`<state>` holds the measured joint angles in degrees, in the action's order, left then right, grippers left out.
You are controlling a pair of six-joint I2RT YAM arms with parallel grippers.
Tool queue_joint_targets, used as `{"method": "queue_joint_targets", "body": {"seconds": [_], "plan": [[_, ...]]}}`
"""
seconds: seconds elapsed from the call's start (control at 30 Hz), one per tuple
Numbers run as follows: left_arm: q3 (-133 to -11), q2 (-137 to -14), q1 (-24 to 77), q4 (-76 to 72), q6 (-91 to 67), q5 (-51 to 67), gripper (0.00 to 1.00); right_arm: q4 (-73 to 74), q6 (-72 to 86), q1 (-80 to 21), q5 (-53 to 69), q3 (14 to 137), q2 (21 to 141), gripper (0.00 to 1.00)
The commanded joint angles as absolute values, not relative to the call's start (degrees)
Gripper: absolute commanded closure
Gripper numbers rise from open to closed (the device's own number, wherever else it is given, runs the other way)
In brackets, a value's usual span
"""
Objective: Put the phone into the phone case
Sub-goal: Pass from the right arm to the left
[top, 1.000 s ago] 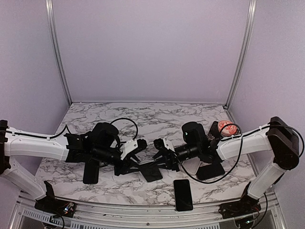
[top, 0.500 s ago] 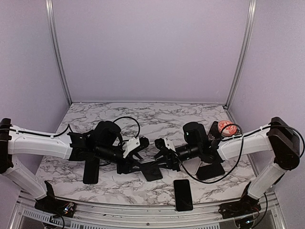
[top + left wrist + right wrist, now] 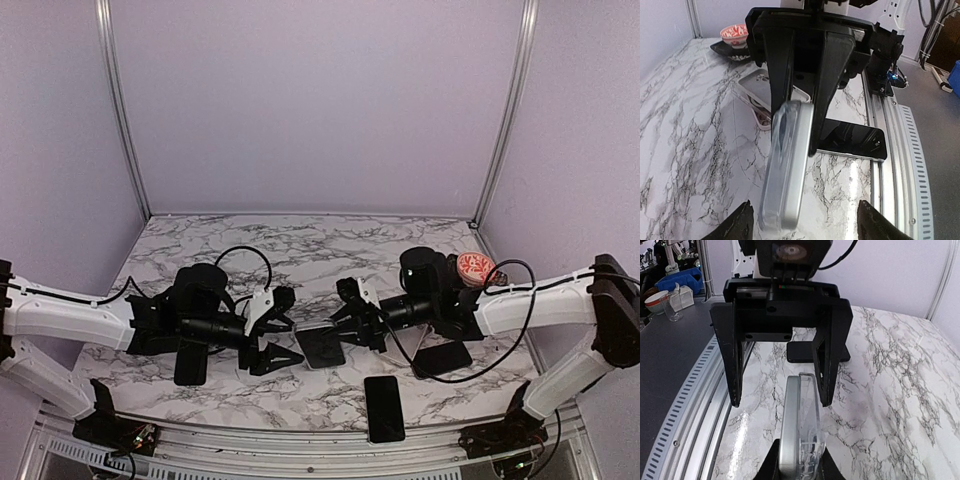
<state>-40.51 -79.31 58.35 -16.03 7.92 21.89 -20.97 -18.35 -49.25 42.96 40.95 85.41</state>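
holding the phone [image 3: 789, 445] on edge at the table's middle, we have the clear phone case [image 3: 811, 432] lying against its one face.
our right gripper [image 3: 345, 328] is clamped narrowly on the end of phone and case together, above the marble table [image 3: 200, 250]. our left gripper [image 3: 283, 328], at 9 o'clock of them, stands spread wide and grips nothing. a black spare phone [image 3: 385, 408] lies flat at 5 o'clock.
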Motion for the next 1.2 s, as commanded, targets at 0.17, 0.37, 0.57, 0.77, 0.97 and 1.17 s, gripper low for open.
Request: {"method": "queue_joint_targets", "body": {"seconds": [0.17,0.37,0.57,0.77,0.97,1.17], "plan": [[-36.76,-74.42,58.49,-35.21,3.35,22.01,0.23,-25.18,-10.53,-50.1,49.23,46.82,76.19,1.0],[-40.41,-74.96,59.14,-36.31,2.11,23.96,0.52,-26.48,-8.71,-52.98,47.44,50.36,73.66,1.0],[-41.7,-75.16,60.58,-37.0,1.88,24.91,0.65,-28.59,-8.31,-54.65,42.49,51.08,71.84,1.0],[-42.11,-74.6,61.26,-37.18,1.67,23.72,1.0,-28.69,-8.37,-54.92,41.69,51.33,71.44,1.0],[-42.01,-73.48,61.26,-37.18,1.1,22.77,1.0,-26.59,-9.4,-54.93,41.04,51.55,70.48,1.0],[-42.33,-72.91,61.47,-37.05,2.19,23.37,1.0,-17.46,-14.45,-54.93,39.84,52.73,68.45,0.26]]}}
